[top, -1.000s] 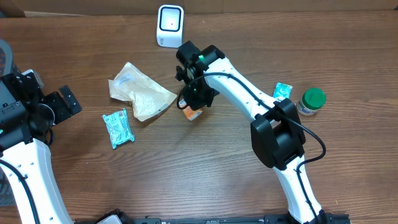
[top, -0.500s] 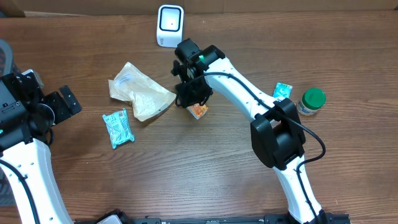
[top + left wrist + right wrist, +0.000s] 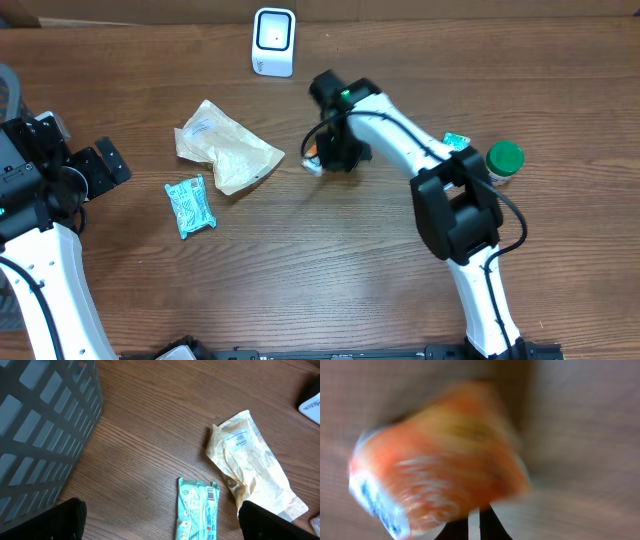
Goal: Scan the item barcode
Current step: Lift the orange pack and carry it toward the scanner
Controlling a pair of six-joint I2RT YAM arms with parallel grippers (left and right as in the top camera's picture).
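Item: orange packet (image 3: 435, 460). My right claw (image 3: 325, 158) has just clamped shut on it and moved down close to the worktop; grasp done. Barcode scanner (image 3: 274, 40) sits beyond the claw. Left claw (image 3: 105, 165) is spread wide, idle.

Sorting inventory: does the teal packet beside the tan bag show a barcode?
Yes, the teal packet has a printed barcode near one corner.
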